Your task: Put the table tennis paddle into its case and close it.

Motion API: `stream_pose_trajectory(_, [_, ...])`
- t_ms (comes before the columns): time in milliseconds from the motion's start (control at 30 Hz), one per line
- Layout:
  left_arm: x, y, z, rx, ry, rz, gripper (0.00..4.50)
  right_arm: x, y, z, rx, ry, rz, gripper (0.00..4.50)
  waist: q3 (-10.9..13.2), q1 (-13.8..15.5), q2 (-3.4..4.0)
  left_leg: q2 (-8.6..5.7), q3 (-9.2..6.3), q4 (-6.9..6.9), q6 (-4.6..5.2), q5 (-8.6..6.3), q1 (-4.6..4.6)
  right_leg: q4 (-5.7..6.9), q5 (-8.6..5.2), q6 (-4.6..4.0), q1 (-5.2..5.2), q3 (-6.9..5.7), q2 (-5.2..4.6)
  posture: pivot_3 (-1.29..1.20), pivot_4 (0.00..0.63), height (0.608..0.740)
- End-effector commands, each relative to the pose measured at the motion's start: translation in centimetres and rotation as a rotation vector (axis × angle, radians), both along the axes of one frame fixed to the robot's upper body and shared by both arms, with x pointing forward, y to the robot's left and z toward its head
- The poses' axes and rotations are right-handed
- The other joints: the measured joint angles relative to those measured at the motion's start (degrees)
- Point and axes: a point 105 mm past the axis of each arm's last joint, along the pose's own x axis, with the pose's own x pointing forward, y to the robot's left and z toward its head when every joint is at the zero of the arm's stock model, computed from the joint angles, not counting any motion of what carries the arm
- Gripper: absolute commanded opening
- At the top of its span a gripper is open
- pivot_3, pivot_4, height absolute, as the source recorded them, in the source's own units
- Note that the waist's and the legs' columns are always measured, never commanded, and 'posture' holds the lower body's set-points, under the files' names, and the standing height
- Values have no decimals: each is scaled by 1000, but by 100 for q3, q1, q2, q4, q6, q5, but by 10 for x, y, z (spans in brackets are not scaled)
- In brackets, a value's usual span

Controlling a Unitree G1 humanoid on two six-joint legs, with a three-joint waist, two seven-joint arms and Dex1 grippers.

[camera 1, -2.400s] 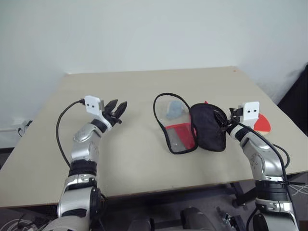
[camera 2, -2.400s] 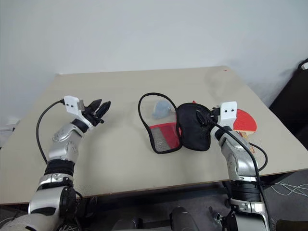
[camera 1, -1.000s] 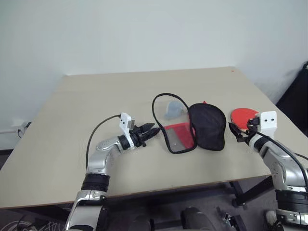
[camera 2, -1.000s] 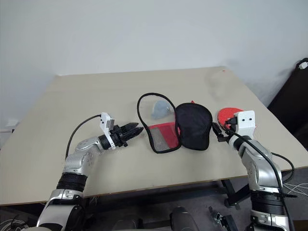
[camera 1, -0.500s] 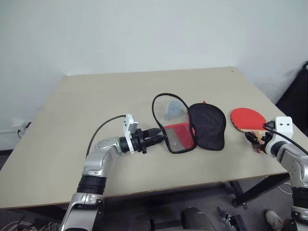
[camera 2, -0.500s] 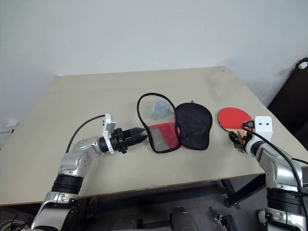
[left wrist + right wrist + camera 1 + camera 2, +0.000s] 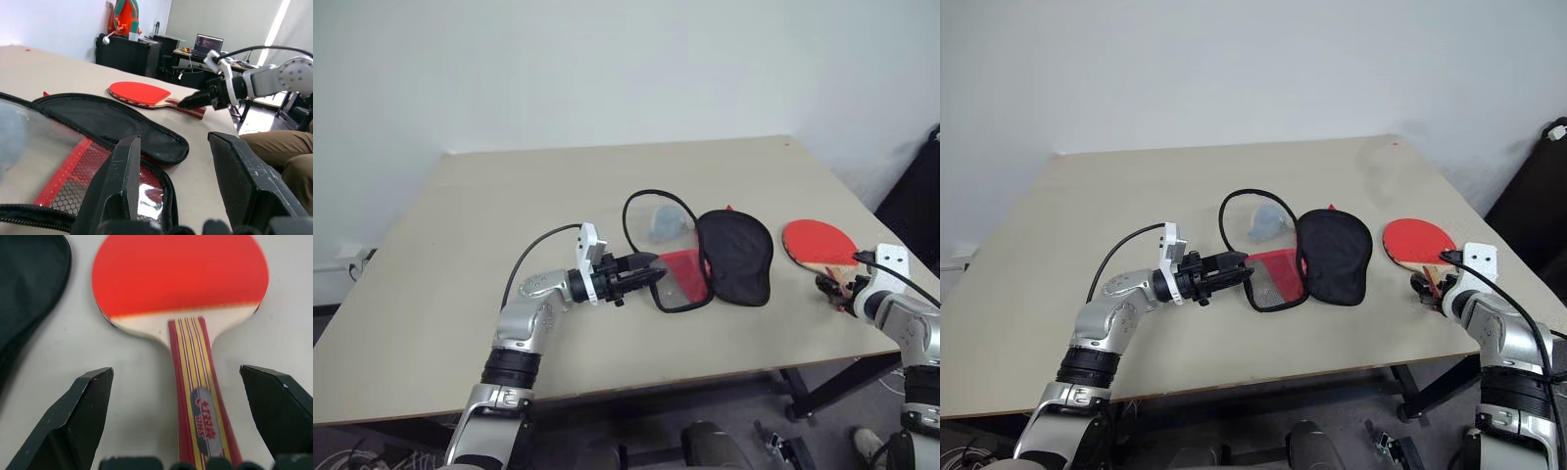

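Paddle [image 7: 181, 281] time, but I start on my left: my left gripper [image 7: 181, 196] sits at the near rim of the case [image 7: 700, 257], partly open, holding nothing. The case lies flat and unzipped in the middle of the table [image 7: 509, 206], with a fluffy ball [image 7: 666, 221] inside. The paddle rests red face up near the right edge. My right gripper [image 7: 181, 431] hangs over the handle, wide open and empty. I should go straight down, keep the handle in the middle, then squeeze.
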Motion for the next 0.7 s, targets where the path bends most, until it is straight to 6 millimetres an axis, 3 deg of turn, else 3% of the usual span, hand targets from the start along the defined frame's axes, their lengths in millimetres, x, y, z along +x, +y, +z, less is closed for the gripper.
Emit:
stream_pose_trajectory(33, [3, -6, 19, -16, -78, -12, 2286, 11, -3, 12, -26, -47, 11, 4481, 0, -1, 0, 0, 1, 0, 0, 0, 0, 0, 0, 0, 0, 1, 0, 0, 0, 740])
stream_pose_trajectory(400, [2, -11, 18, -29, -83, -3, 2286, 23, -9, 2, 5, -46, -25, 4481, 0, -4, -1, 0, 4, 4, 0, 0, 3, -1, 0, 0, 7, 6, 0, 0, 0, 740])
stream_pose_trajectory(700, [4, -7, 18, -27, -89, 21, 2286, 28, -7, 2, 16, -54, -12, 2074, -1, -84, -1, 0, 5, 4, 0, 0, 6, 1, 0, 0, 8, 8, 1, 0, 0, 740])
